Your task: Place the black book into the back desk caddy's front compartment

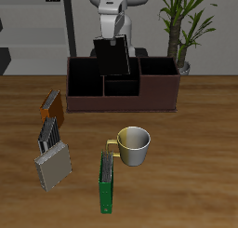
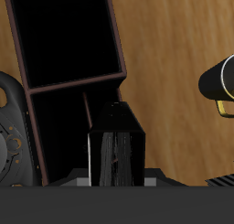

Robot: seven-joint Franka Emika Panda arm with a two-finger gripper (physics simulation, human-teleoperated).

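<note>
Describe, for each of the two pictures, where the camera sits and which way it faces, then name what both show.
Exterior view: in front of and above the table, facing the white arm; it shows the long dark-brown wooden caddy, the cream mug and the green book.
Wrist view: mounted on the tool, looking down into the caddy's cells; parts of the tool's body show at the frame's edge.
Shared: the thin black hardcover book in the tool, the caddy, the mug.
</note>
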